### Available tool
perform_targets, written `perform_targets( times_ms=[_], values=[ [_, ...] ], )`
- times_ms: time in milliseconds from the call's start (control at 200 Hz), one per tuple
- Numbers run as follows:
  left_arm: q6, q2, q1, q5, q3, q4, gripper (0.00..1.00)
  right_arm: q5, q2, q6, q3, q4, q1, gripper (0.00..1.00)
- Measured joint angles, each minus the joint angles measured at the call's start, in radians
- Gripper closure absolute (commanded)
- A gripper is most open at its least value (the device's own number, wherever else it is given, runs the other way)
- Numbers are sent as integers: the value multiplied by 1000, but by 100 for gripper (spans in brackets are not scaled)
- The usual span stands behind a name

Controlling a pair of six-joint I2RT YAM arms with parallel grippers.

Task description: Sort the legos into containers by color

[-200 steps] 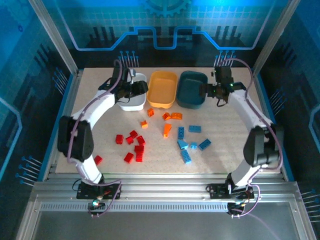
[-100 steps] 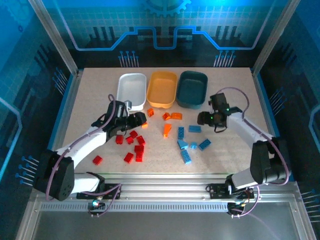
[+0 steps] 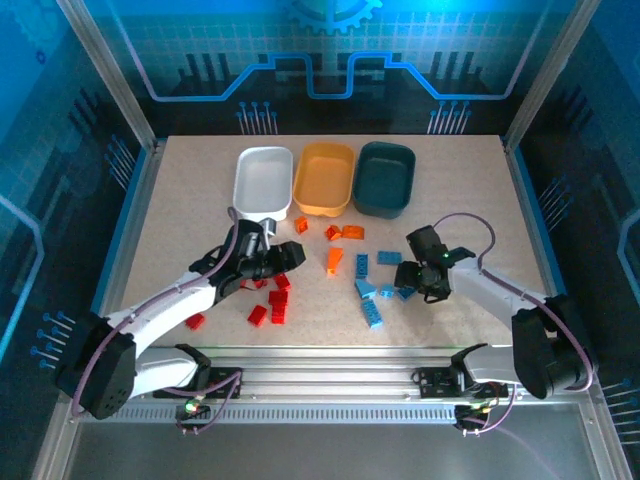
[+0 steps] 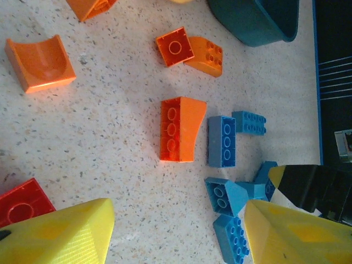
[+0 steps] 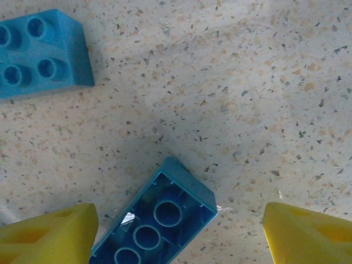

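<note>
Now both arms have come nearer: the left gripper (image 3: 288, 256), fingers apart, over the red plastic studded bricks (image 3: 278, 298), the right gripper (image 3: 413, 284), likewise spread, astride an upturned light-blue plastic studded brick (image 5: 154, 220).

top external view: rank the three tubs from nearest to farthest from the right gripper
1. dark teal tub: right end of the row, nearest the right gripper.
2. orange tub: middle of the row.
3. white tub: left end, farthest.

3 containers (image 3: 323, 180) behind, legos (image 3: 333, 260) scattered before them
</note>
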Motion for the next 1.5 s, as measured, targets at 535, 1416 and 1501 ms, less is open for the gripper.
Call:
perform_targets(
  times_ms=[535, 1416, 1501],
  values=[
    [-2, -40, -13, -18, -3, -2, 34, 19, 27, 99, -42, 61, 2, 38],
    [2, -42, -13, -41, -3, -37, 30, 32, 60, 51, -20, 81, 8, 77],
    [7, -42, -13, -45, -2, -49, 28, 58, 57, 22, 35, 54, 12, 77]
  ],
)
